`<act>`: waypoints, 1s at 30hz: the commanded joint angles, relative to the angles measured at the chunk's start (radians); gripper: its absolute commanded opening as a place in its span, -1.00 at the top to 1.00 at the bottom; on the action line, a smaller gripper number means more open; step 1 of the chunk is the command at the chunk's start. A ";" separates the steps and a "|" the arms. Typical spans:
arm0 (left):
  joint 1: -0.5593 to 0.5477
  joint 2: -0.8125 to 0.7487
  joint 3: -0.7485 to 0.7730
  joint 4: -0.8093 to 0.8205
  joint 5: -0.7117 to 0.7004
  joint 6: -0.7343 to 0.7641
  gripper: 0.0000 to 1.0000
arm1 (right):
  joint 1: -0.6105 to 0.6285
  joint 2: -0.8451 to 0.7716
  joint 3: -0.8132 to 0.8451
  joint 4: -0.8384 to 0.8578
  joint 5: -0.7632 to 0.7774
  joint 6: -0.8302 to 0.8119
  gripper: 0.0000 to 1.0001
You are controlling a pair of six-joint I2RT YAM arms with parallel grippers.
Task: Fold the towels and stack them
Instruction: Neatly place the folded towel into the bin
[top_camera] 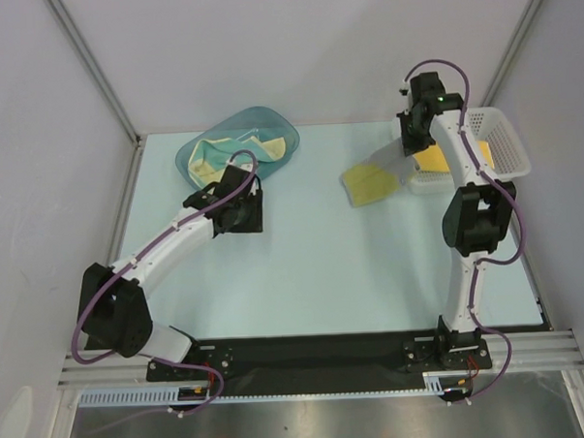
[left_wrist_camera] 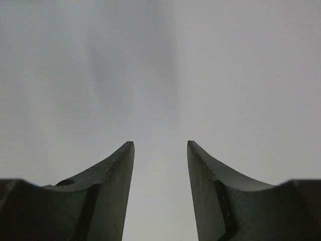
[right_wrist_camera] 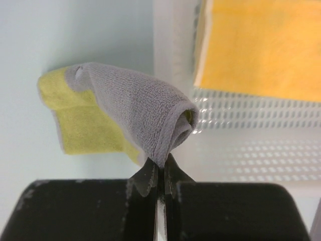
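One towel was in the right gripper [right_wrist_camera: 159, 163]. Its two fingers were pinched tight on the grey edge of a yellow-green towel [right_wrist_camera: 95, 120]. The cloth curled over at the pinch. The rest of it stretched away in front of the gripper and a bit to its left, and the far end lay on the pale desk [right_wrist_camera: 75, 30]. Just to the right of the gripper was the white mesh basket [right_wrist_camera: 241, 140]. A folded orange-yellow towel [right_wrist_camera: 261, 45] lay inside it.

The left gripper [left_wrist_camera: 160, 145] was about half open and held nothing. Its own camera showed only plain grey in front of it. Just past it sat the teal tub [top_camera: 268, 118], with more towels [top_camera: 212, 162] bunched up inside.

I think the step in hand was putting the yellow-green towel into the white basket, with one edge lifted. The next move would need the right gripper to carry the towel over the basket, and then let go. There, the towel could go on top of the orange-yellow one. The cloth is soft, so it might roll up and not lie flat.
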 commanded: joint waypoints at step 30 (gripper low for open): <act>0.077 0.027 0.037 0.016 0.171 0.051 -0.04 | -0.315 0.241 0.395 0.087 0.000 -0.072 1.00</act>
